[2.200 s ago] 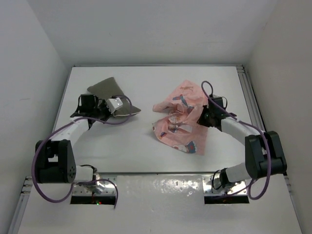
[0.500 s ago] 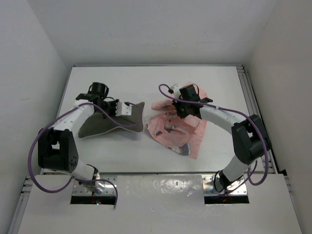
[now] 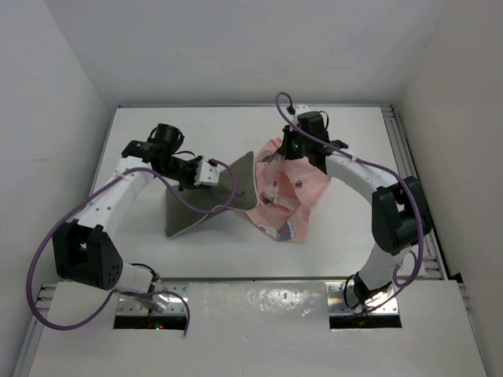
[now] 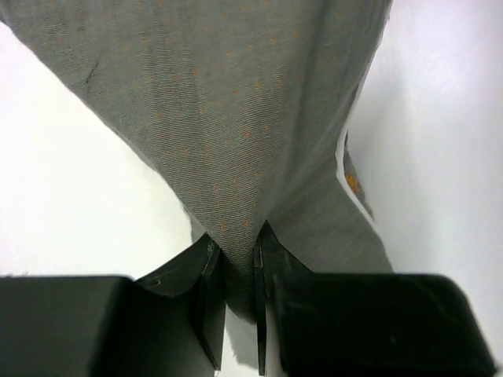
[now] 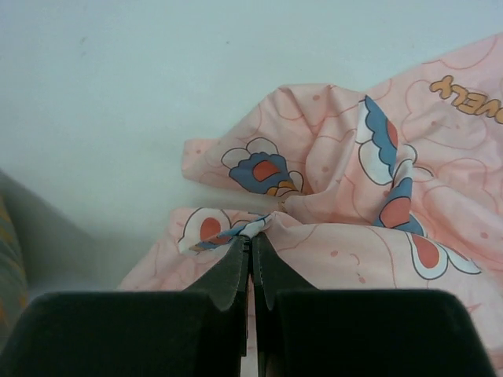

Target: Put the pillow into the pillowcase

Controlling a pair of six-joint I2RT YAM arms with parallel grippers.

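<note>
The olive-grey pillow [image 3: 206,195] hangs lifted at mid-table, its right corner touching the pillowcase. My left gripper [image 3: 211,171] is shut on its upper edge; in the left wrist view the grey cloth [image 4: 236,118] is pinched between the fingers [image 4: 206,275]. The pink printed pillowcase [image 3: 287,192] is lifted and bunched right of centre. My right gripper [image 3: 288,149] is shut on its top edge; in the right wrist view the pink fabric [image 5: 354,228] is gripped at a fold between the fingertips [image 5: 236,259].
The white table [image 3: 354,236] is walled by white panels at back and sides. A metal rail [image 3: 397,149] runs along the right edge. Purple cables loop from both arms.
Both arms have lifted and moved toward the centre. The pillow has swung right and now hangs against the pillowcase. The pillowcase has been raised higher and bunched upward.
</note>
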